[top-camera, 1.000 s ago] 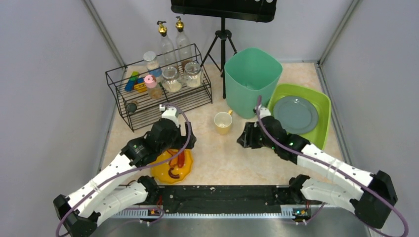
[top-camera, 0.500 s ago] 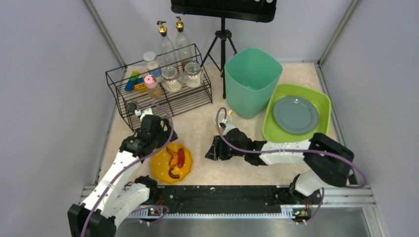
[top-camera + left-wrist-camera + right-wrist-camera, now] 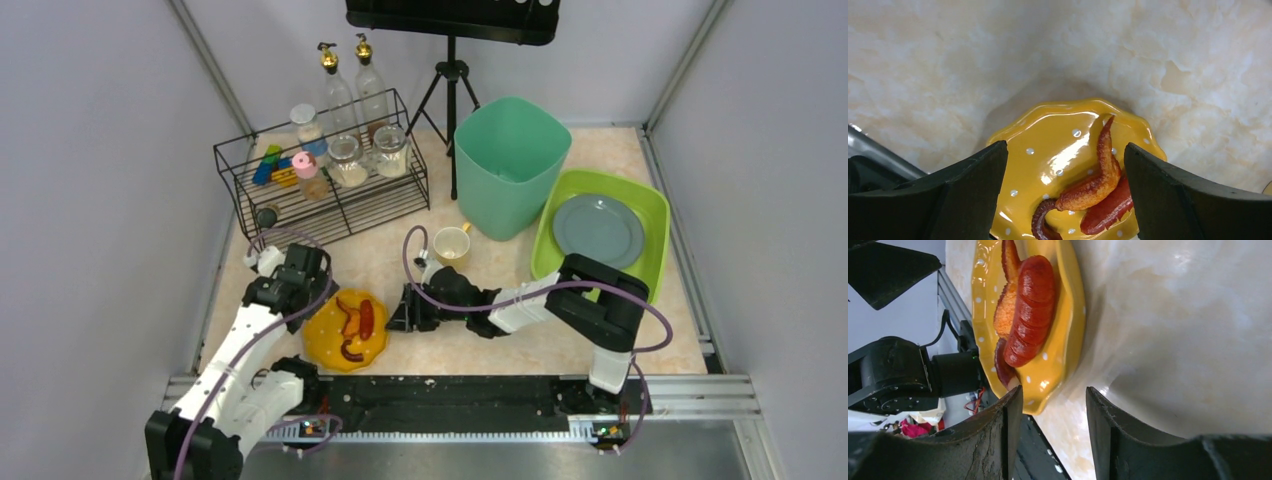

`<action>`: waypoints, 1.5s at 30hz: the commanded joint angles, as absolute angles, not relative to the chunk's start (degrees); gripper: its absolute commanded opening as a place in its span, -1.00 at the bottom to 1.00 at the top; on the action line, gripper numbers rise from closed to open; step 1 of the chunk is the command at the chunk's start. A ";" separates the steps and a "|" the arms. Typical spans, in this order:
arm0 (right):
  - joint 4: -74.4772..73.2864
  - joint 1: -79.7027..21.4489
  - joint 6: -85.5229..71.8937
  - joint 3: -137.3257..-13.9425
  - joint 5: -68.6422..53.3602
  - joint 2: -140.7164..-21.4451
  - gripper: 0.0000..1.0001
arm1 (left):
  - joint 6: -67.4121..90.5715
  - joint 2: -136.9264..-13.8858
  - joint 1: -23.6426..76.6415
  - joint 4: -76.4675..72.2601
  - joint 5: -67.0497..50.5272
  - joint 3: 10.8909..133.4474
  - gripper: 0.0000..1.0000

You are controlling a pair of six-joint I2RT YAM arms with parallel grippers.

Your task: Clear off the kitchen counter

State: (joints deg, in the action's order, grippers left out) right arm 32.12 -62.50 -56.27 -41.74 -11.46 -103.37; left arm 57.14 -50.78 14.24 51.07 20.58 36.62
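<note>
On the beige marbled kitchen counter (image 3: 470, 345) a yellow dotted plate (image 3: 325, 345) holds a sausage (image 3: 366, 319), a fried wing (image 3: 350, 320) and a dark tentacle (image 3: 350, 352). My left gripper (image 3: 312, 298) is open and empty, just above the plate's far-left rim; in the left wrist view the plate (image 3: 1058, 145) lies between my open fingers (image 3: 973, 185). My right gripper (image 3: 396, 315) is open and empty, low at the plate's right edge; in the right wrist view the plate's rim (image 3: 1068, 340) and the sausage (image 3: 1030, 310) lie just ahead of it. A yellow mug (image 3: 451, 247) stands behind the right gripper.
A green tub (image 3: 512, 165) stands at the back, and a lime tray (image 3: 650, 215) with a grey plate (image 3: 598, 232) sits to its right. A black wire rack (image 3: 320, 190) with jars and bottles is at the back left. A tripod stands behind. The black front rail (image 3: 450, 400) is near.
My right arm swept left from beside the green tub, past the mug, to the plate's right edge. My left gripper drew back to the left, off the plate.
</note>
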 commanded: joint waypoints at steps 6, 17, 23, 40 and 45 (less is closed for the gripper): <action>38.12 -64.57 -56.45 -46.26 -14.33 -107.73 -0.03 | 71.67 -46.13 12.69 63.54 32.20 37.05 0.81; 39.38 -65.38 -55.50 -46.41 -16.00 -108.87 -0.04 | 71.31 -49.52 6.16 57.71 28.09 32.42 0.76; 41.12 -65.31 -55.80 -47.20 -18.09 -111.18 -0.04 | 67.86 -51.97 1.03 52.49 24.89 29.66 0.74; 43.45 -65.36 -57.42 -43.42 -16.04 -111.13 -0.04 | 64.65 -56.03 0.46 46.51 4.74 24.97 0.63; 40.19 -65.26 -56.88 -41.47 -12.67 -109.60 -0.04 | 64.85 -53.68 0.47 46.35 2.34 23.64 0.61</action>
